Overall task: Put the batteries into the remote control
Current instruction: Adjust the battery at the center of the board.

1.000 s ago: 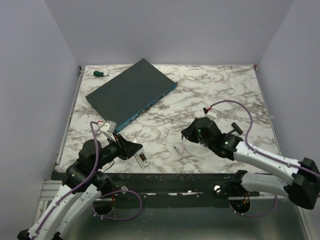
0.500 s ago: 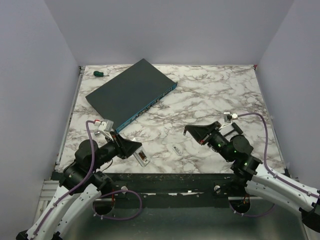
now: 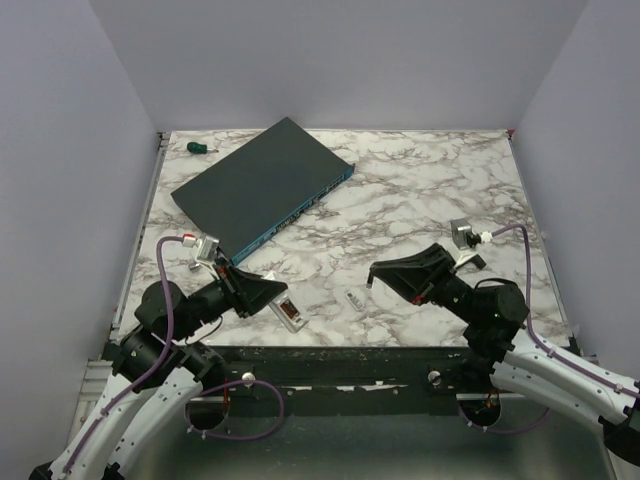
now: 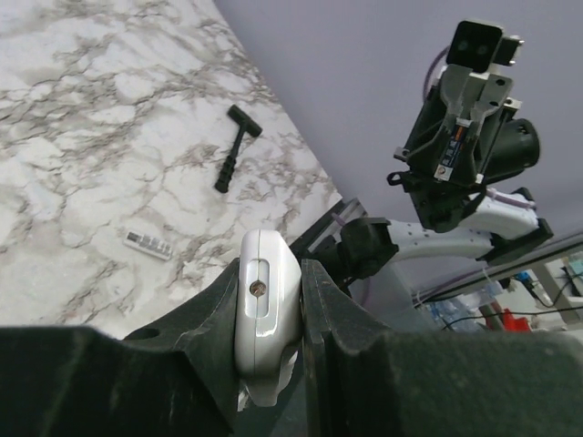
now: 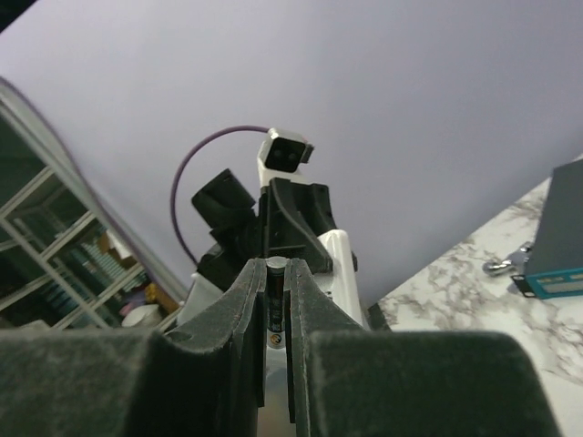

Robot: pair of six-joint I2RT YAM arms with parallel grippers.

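Your left gripper (image 3: 275, 298) is clamped on the remote control (image 4: 266, 314). The white handset sits edge-on between the two dark fingers (image 4: 205, 319), with a small screw hole showing on its upper end. From above, the remote is off the near corner of the dark box (image 3: 262, 185), toward the front edge of the marble table (image 3: 430, 190). Its open battery compartment is turned up and it appears to be lifted off the marble.

Your right gripper (image 3: 378, 272) hangs above the table, nearer to you than the box and well off to its right, with its tips pointing back toward the left arm. In the right wrist view its fingers (image 5: 246, 300) are pinched nearly together on a slim dark cylinder. It looks like a battery (image 5: 275, 278), though so little of it shows that you can't be sure.

A small white strip (image 3: 354, 299) lies flat on the marble, closer to you than the box's right end and between the two grippers. A black T-shaped tool (image 4: 234, 157) lies on the table farther to the right of the box. A green-handled screwdriver (image 3: 200, 148) lies just beyond the box's far left corner.
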